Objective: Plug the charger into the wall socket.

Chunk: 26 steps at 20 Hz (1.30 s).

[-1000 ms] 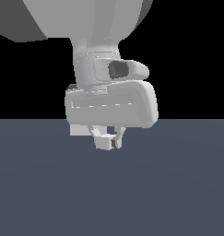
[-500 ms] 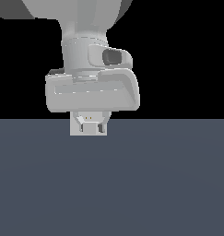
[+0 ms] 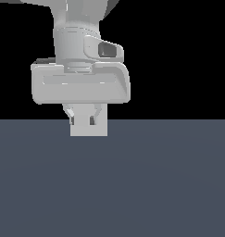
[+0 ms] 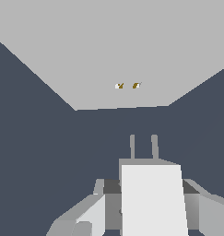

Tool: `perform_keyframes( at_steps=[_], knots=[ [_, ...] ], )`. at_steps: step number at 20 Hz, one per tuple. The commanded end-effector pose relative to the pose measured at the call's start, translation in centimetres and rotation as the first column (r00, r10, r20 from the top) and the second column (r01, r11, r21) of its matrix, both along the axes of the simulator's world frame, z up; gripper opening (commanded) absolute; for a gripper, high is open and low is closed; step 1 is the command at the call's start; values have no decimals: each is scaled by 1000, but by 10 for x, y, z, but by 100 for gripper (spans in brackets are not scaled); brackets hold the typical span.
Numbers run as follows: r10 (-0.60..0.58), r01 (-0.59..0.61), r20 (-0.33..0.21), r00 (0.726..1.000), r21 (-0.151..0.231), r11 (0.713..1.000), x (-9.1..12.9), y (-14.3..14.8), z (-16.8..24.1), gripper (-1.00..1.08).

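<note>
In the wrist view my gripper (image 4: 150,200) is shut on the charger (image 4: 152,198), an off-white block whose two grey prongs (image 4: 132,146) point at the wall socket (image 4: 109,50). The socket is a light-grey plate with two yellowish holes (image 4: 127,85). A strip of dark floor shows between the prong tips and the plate. In the exterior view the gripper (image 3: 82,119) hangs in front of the wall socket (image 3: 88,129). There I cannot tell the charger apart from the plate.
A dark blue-grey floor (image 3: 155,185) spreads below and around the plate. The background above it is black. The arm's wide white hand (image 3: 81,85) fills the upper part of the exterior view.
The gripper has moved toward the exterior view's left and up in the picture with the charger in it. It now stands in front of the socket plate.
</note>
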<state>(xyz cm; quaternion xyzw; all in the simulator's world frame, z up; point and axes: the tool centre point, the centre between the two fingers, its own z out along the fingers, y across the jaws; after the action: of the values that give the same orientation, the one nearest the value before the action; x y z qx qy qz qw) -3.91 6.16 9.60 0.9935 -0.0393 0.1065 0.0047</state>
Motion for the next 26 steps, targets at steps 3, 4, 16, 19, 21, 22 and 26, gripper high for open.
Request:
perform_keyframes(
  at_steps=[3,4,16,19,21,22,26],
  knots=[
    [40,-40,-1,999,1,999,-1,5,3,-100],
    [44,-44,-2,999,1,999,-1,5,4,-100],
    [49,-49,-2,999,1,999,4,6,4,-100],
    [48,-48,-2,999,1,999,11,5,4,-100],
    [48,-48,-2,999,1,999,18,5,4,-100],
    [48,-48,-2,999,1,999,22,5,4,-100],
    [48,-48,-2,999,1,999,37,4,4,-100]
  ],
)
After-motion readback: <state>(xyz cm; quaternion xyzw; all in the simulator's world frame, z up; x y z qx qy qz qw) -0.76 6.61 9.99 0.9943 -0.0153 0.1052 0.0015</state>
